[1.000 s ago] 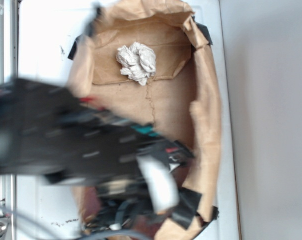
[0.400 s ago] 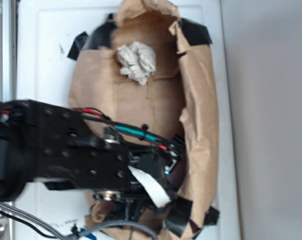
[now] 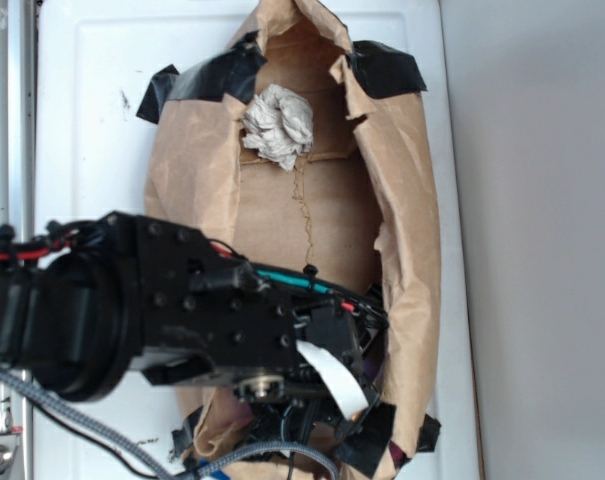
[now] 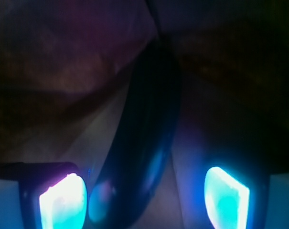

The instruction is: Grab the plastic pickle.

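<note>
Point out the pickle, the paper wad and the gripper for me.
plastic pickle (image 4: 142,143): wrist view, middle of its dark glossy body.
paper wad (image 3: 278,123): exterior view, centre of the crumple.
gripper (image 4: 144,198): wrist view, midway between the lit fingertips.

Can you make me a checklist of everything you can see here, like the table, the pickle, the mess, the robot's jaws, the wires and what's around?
Surface: white tabletop, brown paper bag taped down with black tape.
Job's things: plastic pickle, dark and glossy, lying between the jaws in the wrist view; hidden in the exterior view.
Clutter: crumpled paper wad inside the bag's far end.
Grippers: gripper open, jaws either side of the pickle, not seen touching.
Cables: red and teal wires on the arm; grey braided cable.
Surroundings: plain grey surface at right.
</note>
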Controlling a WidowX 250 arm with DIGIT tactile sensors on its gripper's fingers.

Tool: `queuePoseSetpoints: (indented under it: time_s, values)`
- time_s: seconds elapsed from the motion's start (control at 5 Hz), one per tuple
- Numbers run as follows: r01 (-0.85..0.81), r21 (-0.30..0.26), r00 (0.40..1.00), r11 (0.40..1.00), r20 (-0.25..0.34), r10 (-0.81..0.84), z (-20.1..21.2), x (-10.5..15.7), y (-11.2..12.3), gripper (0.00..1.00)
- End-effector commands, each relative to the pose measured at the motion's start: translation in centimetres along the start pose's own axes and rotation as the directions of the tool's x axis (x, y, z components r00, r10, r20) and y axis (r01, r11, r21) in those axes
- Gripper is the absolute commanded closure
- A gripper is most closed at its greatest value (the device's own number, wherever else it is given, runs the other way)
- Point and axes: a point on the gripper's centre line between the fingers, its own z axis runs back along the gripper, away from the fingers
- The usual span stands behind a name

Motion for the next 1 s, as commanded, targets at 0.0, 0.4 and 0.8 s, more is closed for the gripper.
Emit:
queuePoseSetpoints:
  time_s: [0.0,0.4,0.8]
  values:
    - [-0.094,-0.022,0.994,0.995,0.047,0.095,-0.1,1.5,0.3,1.00]
    - [-0.171,0.095,0.985,0.981,0.041,0.168,3.5,1.2,1.4,1.00]
    - [-0.353,0.081,0.932,0.932,-0.059,0.358,12.1,1.0,4.5,1.00]
